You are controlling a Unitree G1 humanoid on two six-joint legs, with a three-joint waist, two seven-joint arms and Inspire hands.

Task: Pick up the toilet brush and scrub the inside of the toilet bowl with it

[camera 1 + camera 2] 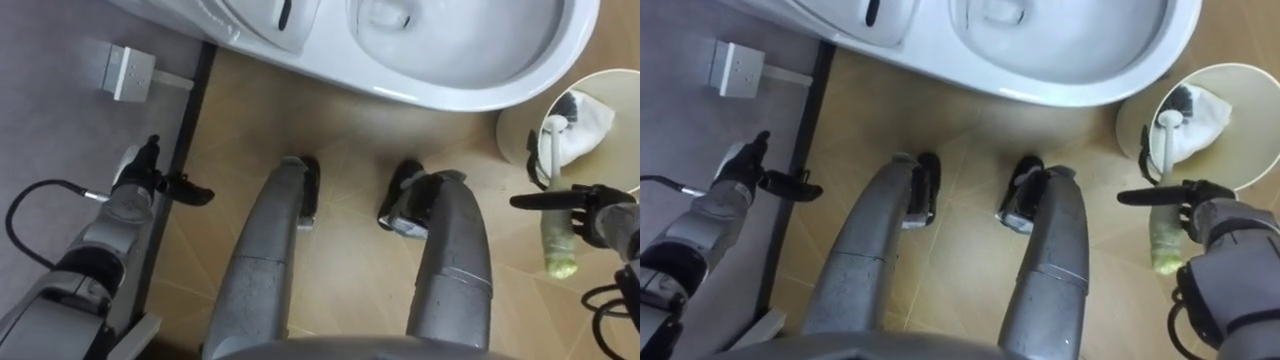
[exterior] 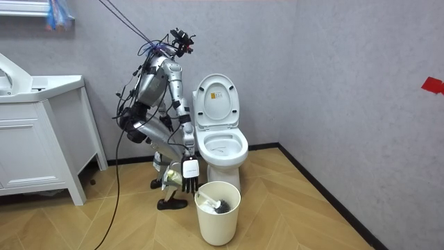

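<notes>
The white toilet [image 1: 450,95] lies at the top of the eye views, its lid raised in the room view [image 2: 215,97]. To its right stands a cream bin [image 1: 512,135]. In it are a white-handled toilet brush [image 1: 552,140] with dark bristles and some white paper. My right hand [image 1: 575,205] hovers just in front of the bin, its dark fingers stretched straight to the left. A pale green cylinder [image 1: 560,245] shows below them; the hand holds it. My left hand [image 1: 150,180] hangs by the wall, fingers straight, holding nothing.
A white box [image 1: 125,72] is fixed to the grey wall above a dark skirting board [image 1: 190,110]. I stand bent forward beside the toilet on a wood-pattern floor. A white vanity cabinet [image 2: 41,139] stands at the room view's left.
</notes>
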